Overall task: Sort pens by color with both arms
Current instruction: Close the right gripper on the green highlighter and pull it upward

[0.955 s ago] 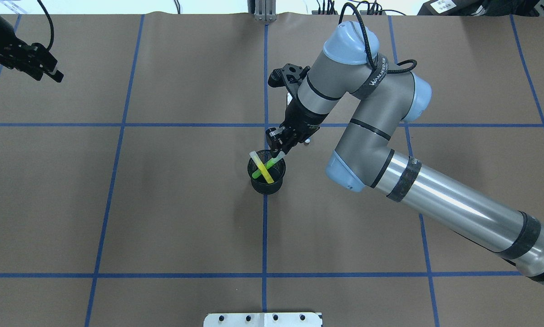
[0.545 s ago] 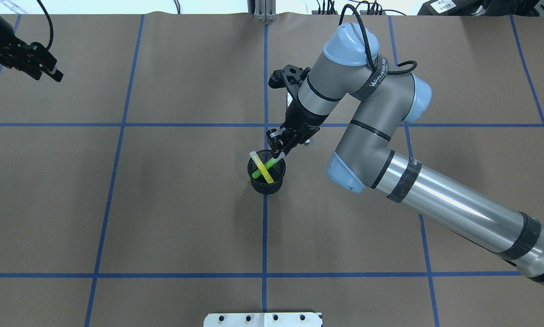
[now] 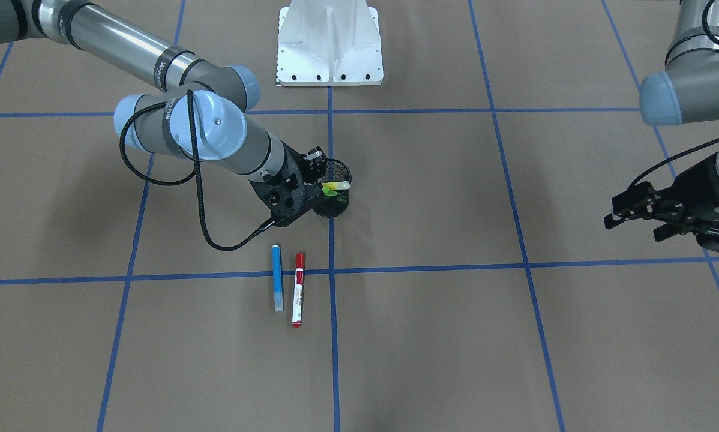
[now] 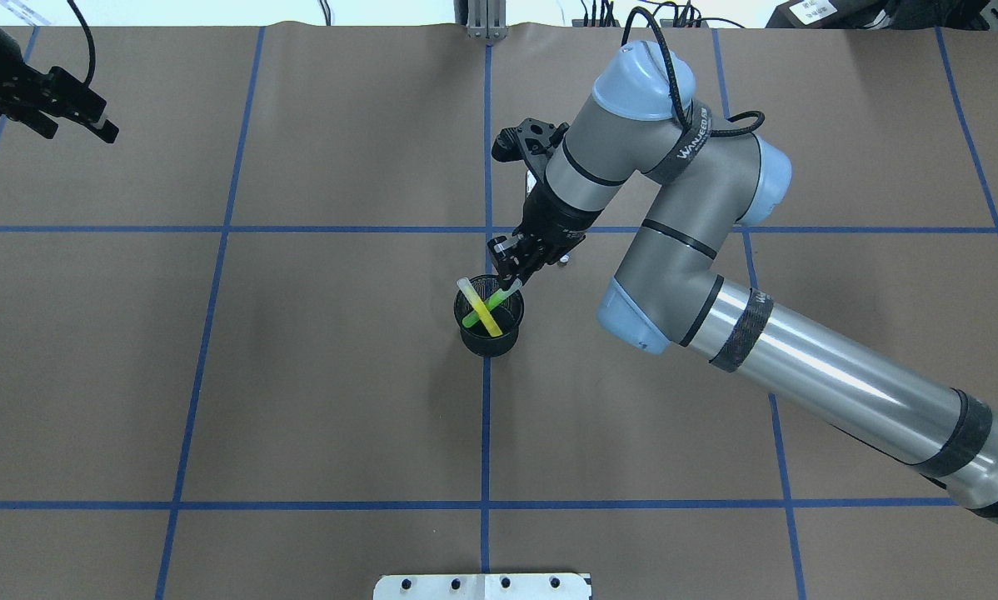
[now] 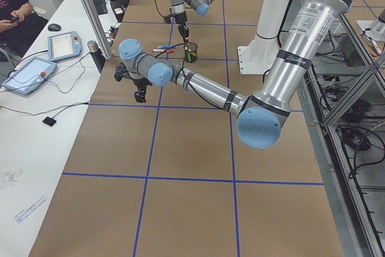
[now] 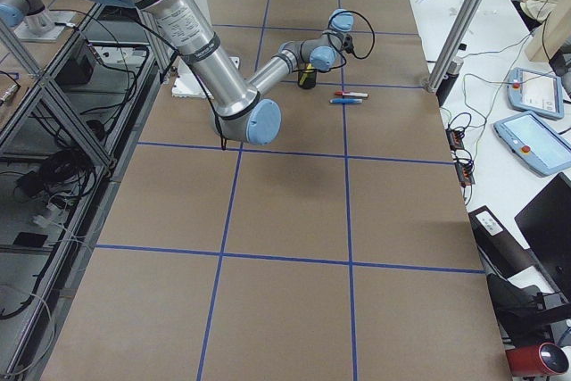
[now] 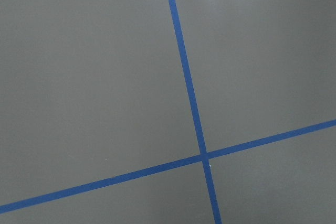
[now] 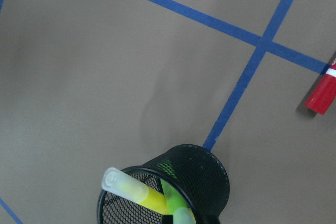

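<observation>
A yellow pen [image 4: 483, 311] and a green pen [image 4: 492, 306] stand crossed in a black mesh cup [image 4: 489, 337] at the table's middle. My right gripper [image 4: 511, 272] hangs at the green pen's upper end, just past the cup's far rim; I cannot tell whether its fingers have closed on it. The right wrist view shows both pens, yellow [image 8: 134, 191] and green [image 8: 176, 203], inside the cup [image 8: 210, 174]. On the table beyond the cup, a blue pen [image 3: 277, 277] and a red-capped white pen [image 3: 298, 289] lie side by side. My left gripper [image 3: 634, 228] hovers open and empty at the far left.
The white base stand [image 3: 329, 45] sits at the robot's edge of the table. Blue tape lines [image 7: 189, 103] cross the brown table cover. Along the table's far edge, a white side bench holds tablets [image 5: 27, 75] and cables, and a seated person [image 5: 15, 16] is there.
My left gripper has opened wider. The right gripper and the pens in the cup have stayed put.
</observation>
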